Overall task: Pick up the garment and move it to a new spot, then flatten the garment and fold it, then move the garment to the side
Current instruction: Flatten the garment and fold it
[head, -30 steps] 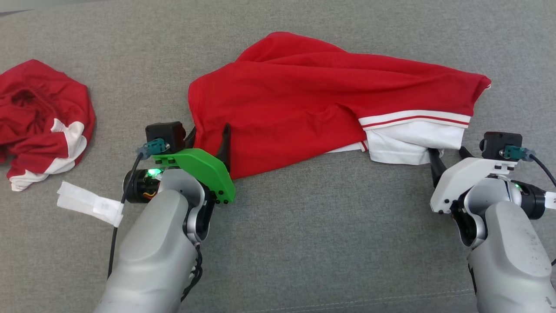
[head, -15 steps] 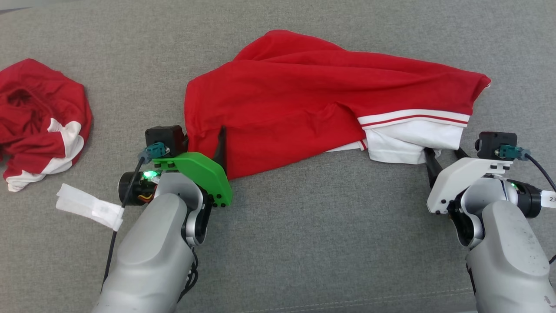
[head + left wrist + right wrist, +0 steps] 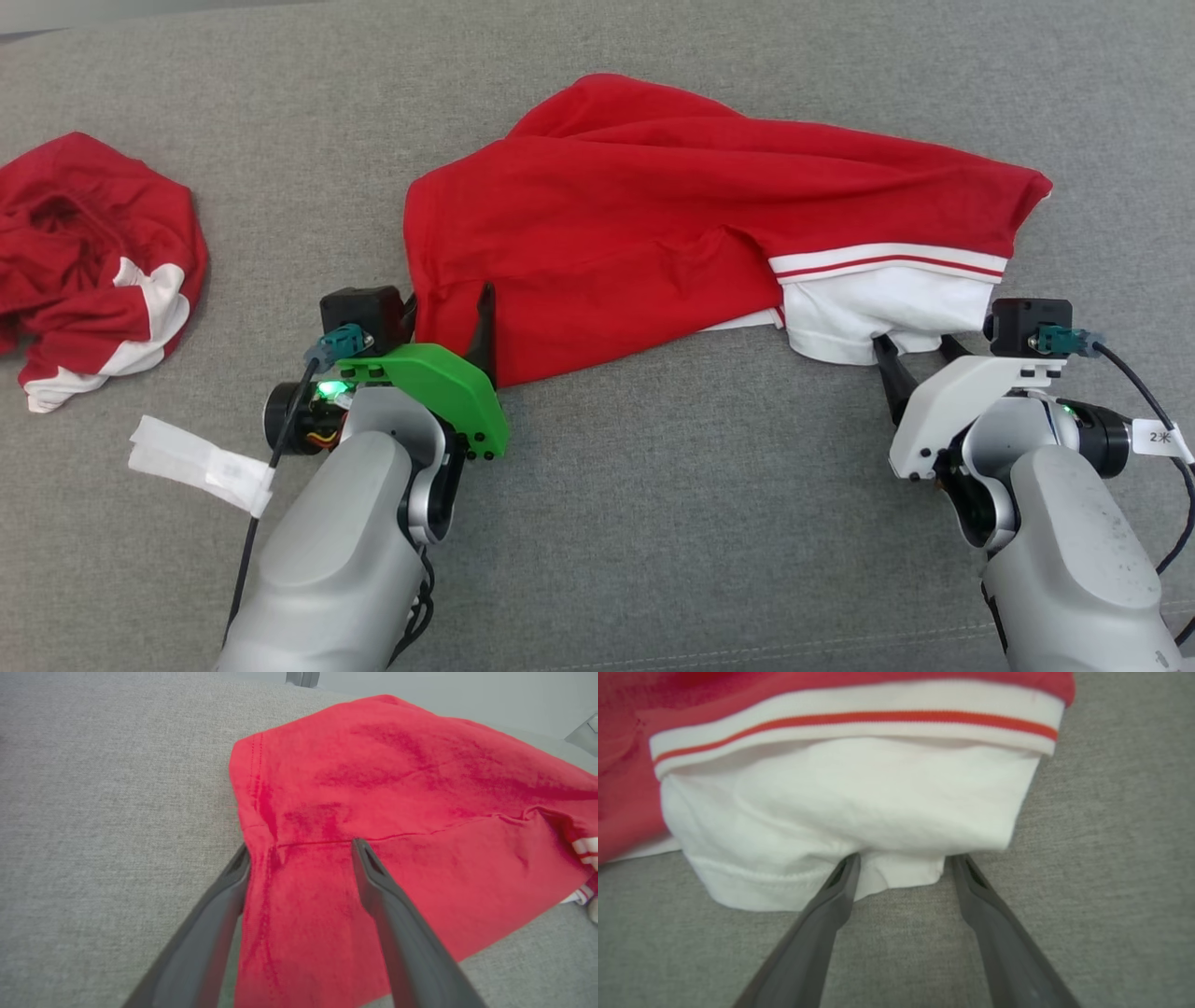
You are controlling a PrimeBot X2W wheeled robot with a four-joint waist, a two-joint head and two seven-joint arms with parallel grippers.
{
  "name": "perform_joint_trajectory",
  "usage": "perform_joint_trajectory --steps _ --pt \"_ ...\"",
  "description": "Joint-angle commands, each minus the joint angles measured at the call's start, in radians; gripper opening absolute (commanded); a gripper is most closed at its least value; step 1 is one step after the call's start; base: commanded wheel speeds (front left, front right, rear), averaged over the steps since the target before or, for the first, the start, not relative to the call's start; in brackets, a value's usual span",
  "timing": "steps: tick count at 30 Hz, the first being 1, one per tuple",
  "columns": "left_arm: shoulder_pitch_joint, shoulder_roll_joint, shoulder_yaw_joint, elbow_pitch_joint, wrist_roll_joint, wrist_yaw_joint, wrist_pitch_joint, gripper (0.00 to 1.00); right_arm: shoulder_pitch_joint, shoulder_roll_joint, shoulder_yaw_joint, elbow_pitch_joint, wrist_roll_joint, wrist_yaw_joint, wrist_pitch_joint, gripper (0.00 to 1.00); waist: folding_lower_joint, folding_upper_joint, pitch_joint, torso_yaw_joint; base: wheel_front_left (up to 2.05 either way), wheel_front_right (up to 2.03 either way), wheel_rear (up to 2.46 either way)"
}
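The garment (image 3: 653,233) is a red shirt with a white, red-striped part (image 3: 878,308) at its near right, lying spread on the grey cloth surface (image 3: 653,485). My left gripper (image 3: 448,303) is open at the shirt's near left corner. In the left wrist view the left gripper (image 3: 300,847) has its fingers on either side of a strip of red garment (image 3: 397,779). My right gripper (image 3: 915,345) is open at the near edge of the white part. In the right wrist view the right gripper (image 3: 906,858) has its tips touching the white hem (image 3: 859,812).
A second crumpled red and white garment (image 3: 93,252) lies at the far left. A white tape tag (image 3: 201,457) hangs from the left arm's cable. Bare grey surface stretches between my two arms.
The right gripper has slid left along the white hem and a little nearer to me. The left gripper stays at the red corner. The whole head view has shifted slightly.
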Motion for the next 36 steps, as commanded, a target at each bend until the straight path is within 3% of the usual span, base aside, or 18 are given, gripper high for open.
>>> perform_joint_trajectory --steps 1,13,14,16,18,20,21,22,29,36 --pt "0.005 0.006 -0.001 -0.004 -0.001 -0.002 -0.001 1.0 0.051 0.025 0.0 0.04 -0.018 0.009 0.033 1.0 0.0 0.0 -0.001 -0.001 0.0 0.0 0.0" --pt "0.001 0.016 -0.007 -0.04 -0.008 0.003 0.004 1.0 0.023 0.016 -0.076 0.045 -0.073 0.005 0.045 1.0 0.0 0.0 -0.003 0.01 0.0 0.0 0.0" --pt "0.003 0.016 -0.007 -0.043 -0.011 0.001 0.005 0.96 0.024 0.016 -0.076 0.046 -0.074 0.005 0.05 1.0 0.0 0.0 -0.002 0.01 0.0 0.0 0.0" --pt "0.004 0.019 -0.009 -0.043 -0.014 -0.004 0.008 0.79 0.024 0.016 -0.074 0.048 -0.074 0.005 0.058 1.0 0.0 0.0 0.0 0.01 0.0 0.0 0.0" --pt "-0.001 0.023 -0.013 -0.033 -0.014 -0.007 0.016 0.33 0.024 0.016 -0.071 0.051 -0.073 0.005 0.068 0.99 0.0 0.0 0.002 0.009 0.0 0.0 0.0" --pt "-0.007 0.024 -0.013 -0.024 -0.017 -0.01 0.013 0.03 0.023 0.017 -0.066 0.055 -0.074 0.005 0.079 0.48 0.0 0.0 0.005 0.007 0.0 0.0 0.0" --pt "-0.01 0.025 -0.014 -0.016 -0.017 -0.011 0.013 0.0 0.022 0.017 -0.064 0.055 -0.077 0.005 0.081 0.05 0.0 0.0 0.006 0.005 0.0 0.0 0.0" --pt "-0.014 0.027 -0.014 -0.011 -0.018 -0.014 0.01 0.0 0.021 0.017 -0.062 0.055 -0.08 0.005 0.082 0.0 0.0 0.0 0.007 0.004 0.0 0.0 0.0" --pt "-0.025 0.027 0.01 0.035 -0.042 -0.032 -0.037 0.0 0.006 0.018 -0.058 0.03 -0.074 0.005 0.054 0.0 0.0 0.0 0.006 -0.004 0.0 0.0 0.0" --pt "-0.005 -0.003 0.103 -0.008 -0.177 -0.137 -0.131 0.0 0.005 0.017 -0.037 -0.067 0.004 0.006 -0.05 0.0 0.0 0.0 -0.01 -0.002 0.0 0.0 0.0"
